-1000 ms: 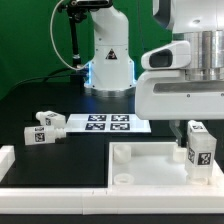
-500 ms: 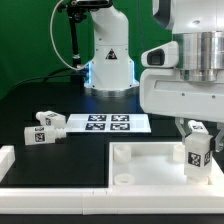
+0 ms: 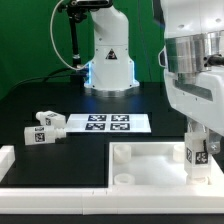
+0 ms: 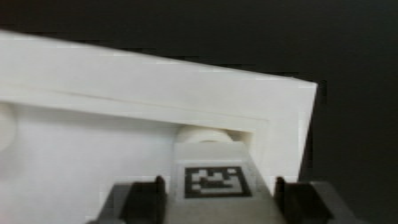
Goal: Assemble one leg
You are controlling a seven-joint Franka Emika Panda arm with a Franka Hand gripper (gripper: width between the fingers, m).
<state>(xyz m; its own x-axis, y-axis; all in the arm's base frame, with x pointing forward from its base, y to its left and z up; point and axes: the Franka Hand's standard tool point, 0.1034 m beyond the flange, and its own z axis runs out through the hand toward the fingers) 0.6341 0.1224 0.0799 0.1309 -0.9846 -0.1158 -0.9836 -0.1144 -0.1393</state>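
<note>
My gripper (image 3: pixel 199 152) is shut on a leg (image 3: pixel 200 155), a small white block with black-and-white tags, and holds it upright over the exterior view's right side of the large white tabletop (image 3: pixel 150 165). In the wrist view the leg (image 4: pixel 217 180) sits between my two dark fingers (image 4: pixel 134 200), near a round corner socket (image 4: pixel 210 133) of the tabletop (image 4: pixel 107 115). Two more legs (image 3: pixel 49 121) (image 3: pixel 38 137) lie on the black table at the exterior view's left.
The marker board (image 3: pixel 105 123) lies behind the tabletop. A white robot base (image 3: pixel 108 50) stands at the back. A low white rim (image 3: pixel 50 180) runs along the front and left.
The arm has turned about its wrist.
</note>
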